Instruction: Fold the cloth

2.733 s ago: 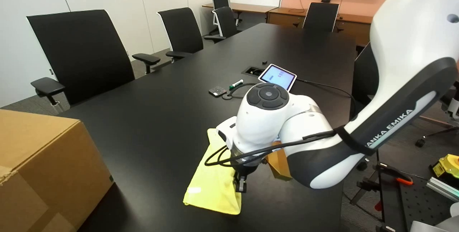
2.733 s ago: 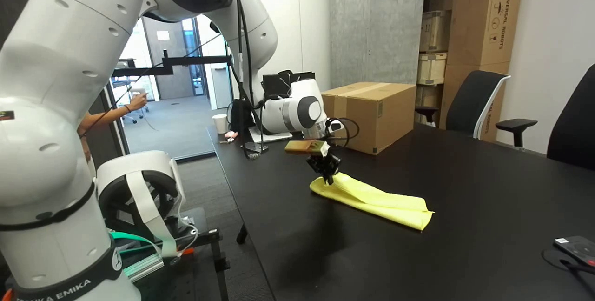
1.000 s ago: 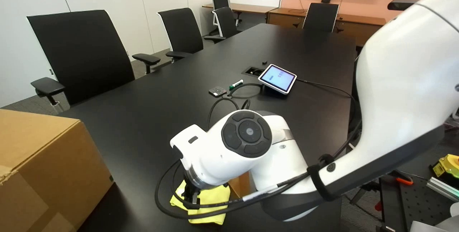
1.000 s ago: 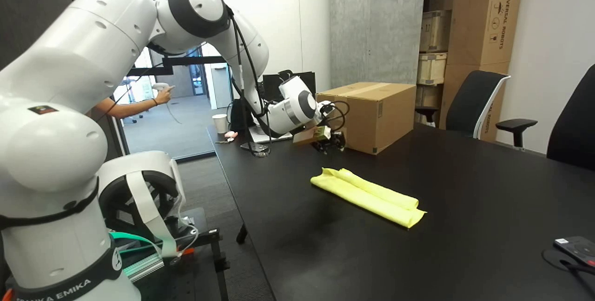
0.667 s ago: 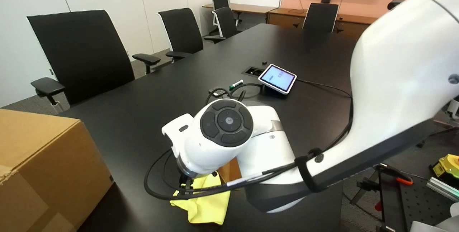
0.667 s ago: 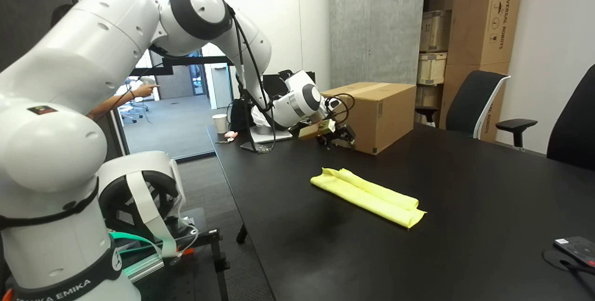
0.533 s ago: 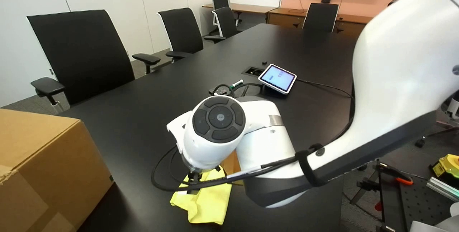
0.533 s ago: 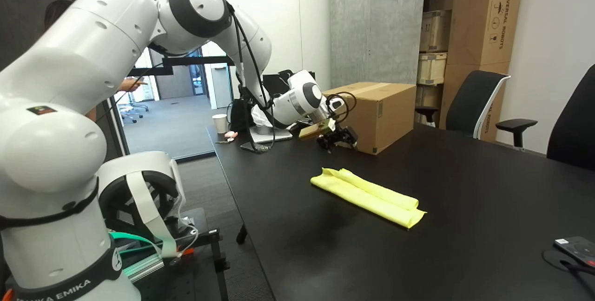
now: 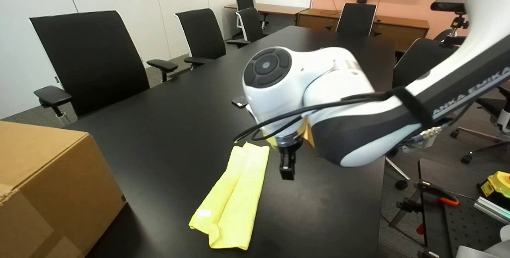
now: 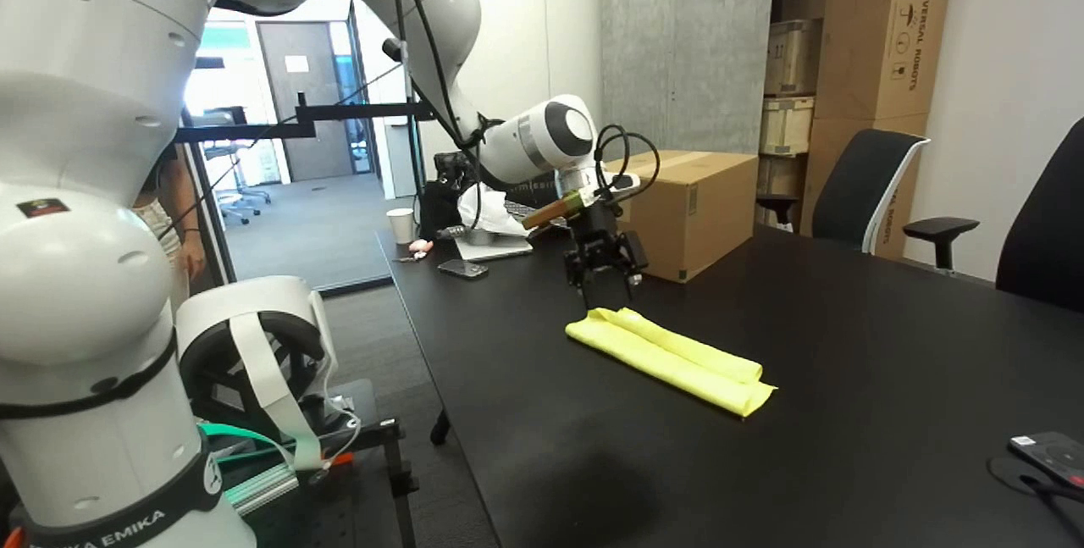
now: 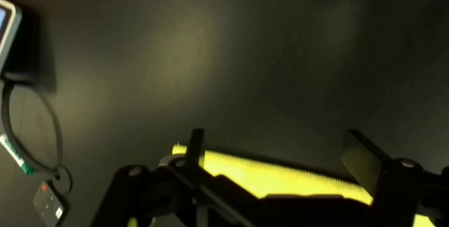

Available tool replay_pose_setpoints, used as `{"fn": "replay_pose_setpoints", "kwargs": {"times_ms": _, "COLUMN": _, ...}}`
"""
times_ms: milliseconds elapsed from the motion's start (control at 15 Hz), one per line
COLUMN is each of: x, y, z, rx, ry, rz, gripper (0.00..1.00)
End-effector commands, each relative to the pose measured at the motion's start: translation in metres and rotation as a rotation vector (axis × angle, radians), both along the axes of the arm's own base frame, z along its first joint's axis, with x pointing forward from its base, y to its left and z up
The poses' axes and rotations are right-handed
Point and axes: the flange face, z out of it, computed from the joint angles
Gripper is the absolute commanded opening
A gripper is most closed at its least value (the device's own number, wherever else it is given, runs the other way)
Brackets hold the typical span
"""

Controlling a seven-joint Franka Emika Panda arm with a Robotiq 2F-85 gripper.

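Black office chairs (image 9: 89, 58) are ranged along a long dark worktop (image 9: 171, 142), on which the yellow cloth (image 9: 235, 196) is laid as a narrow length, creased lengthwise and uneven at its ends; from that shape, the fold is judged to be partly made. Above the worktop the claw (image 11: 275, 139) is held, spread wide, with nothing gripped; the cloth's edge is seen low in the wrist view, yet in an exterior view a gap is shown between the claw's fingers (image 9: 287, 171) and the cloth. If a descent were made from this offset, the cloth might be missed altogether, or only its rim pinched. If the upper layer alone were caught, the fold could be undone by the lift; if the thin fabric were pushed sideways, it would probably be slid or bunched rather than turned over. Apart from the cloth, a cardboard box (image 9: 71, 198) is placed on the worktop; it could be brushed by the looped cables (image 9: 360, 97) if a fold were swung that way. Toward one side of the wrist view, the corner of a tablet (image 11: 9, 34), a cord (image 11: 5, 109), a marker (image 11: 14, 154) and what is taken for a remote (image 11: 48, 204) are seen, all judged out of the path.
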Motion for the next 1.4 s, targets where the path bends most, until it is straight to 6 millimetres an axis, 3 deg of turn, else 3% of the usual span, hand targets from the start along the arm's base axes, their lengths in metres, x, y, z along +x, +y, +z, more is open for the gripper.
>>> {"fn": "replay_pose_setpoints", "kwargs": {"times_ms": 0, "x": -0.059, "y": -0.042, "z": 0.041, "rx": 0.081, "ry": 0.114, "rz": -0.081, "gripper": 1.00}}
{"fn": "replay_pose_setpoints", "kwargs": {"times_ms": 600, "x": -0.175, "y": -0.150, "z": 0.091, "rx": 0.342, "ry": 0.062, "rz": -0.429, "gripper": 1.00}}
{"fn": "replay_pose_setpoints", "kwargs": {"times_ms": 933, "x": -0.222, "y": -0.218, "z": 0.116, "rx": 0.370, "ry": -0.120, "rz": -0.353, "gripper": 1.00}}
{"fn": "replay_pose_setpoints", "kwargs": {"times_ms": 1067, "x": -0.230, "y": -0.238, "z": 0.126, "rx": 0.380, "ry": -0.165, "rz": -0.280, "gripper": 1.00}}
{"fn": "replay_pose_setpoints", "kwargs": {"times_ms": 1133, "x": -0.212, "y": -0.251, "z": 0.146, "rx": 0.398, "ry": -0.182, "rz": -0.245, "gripper": 1.00}}
{"fn": "replay_pose_setpoints", "kwargs": {"times_ms": 1267, "x": -0.219, "y": -0.273, "z": 0.158, "rx": 0.470, "ry": -0.211, "rz": -0.173, "gripper": 1.00}}
{"fn": "replay_pose_setpoints", "kwargs": {"times_ms": 1333, "x": -0.215, "y": -0.256, "z": 0.144, "rx": 0.418, "ry": -0.167, "rz": -0.249, "gripper": 1.00}}
